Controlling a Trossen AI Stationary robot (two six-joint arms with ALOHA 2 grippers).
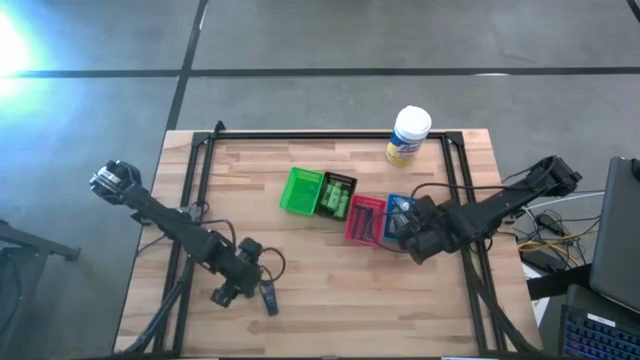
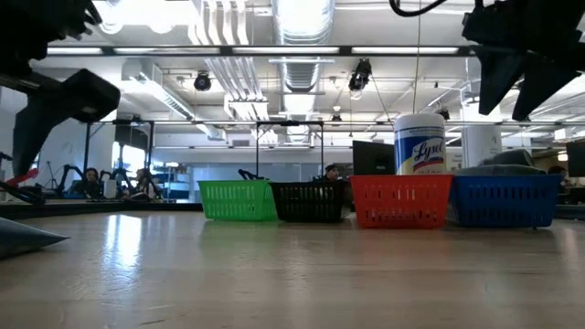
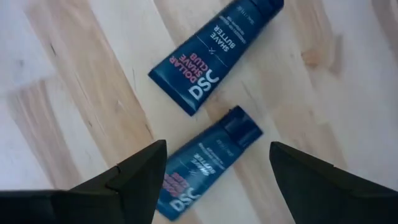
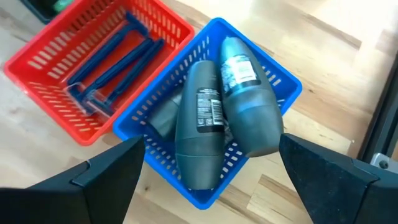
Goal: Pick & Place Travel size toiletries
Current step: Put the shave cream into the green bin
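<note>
Two dark blue tubes lie flat on the wooden table in the left wrist view: one (image 3: 214, 53) farther off, one (image 3: 205, 168) under the gap between my fingers. My left gripper (image 3: 217, 147) is open and hovers above the near-left part of the table (image 1: 232, 290), touching neither tube. My right gripper (image 4: 211, 140) is open above the blue bin (image 4: 283, 78), which holds grey oblong tubes (image 4: 199, 124). The red bin (image 4: 43, 59) holds blue sticks (image 4: 115, 56). Green packets (image 1: 338, 202) lie in the black bin.
Four bins stand in a row mid-table: green (image 1: 299, 190), black (image 1: 336, 181), red (image 1: 365, 218), blue (image 1: 397, 205). A white tub with a yellow label (image 1: 408, 135) stands near the far edge. Bare wood lies along the near edge (image 1: 350, 310). People show in the room behind.
</note>
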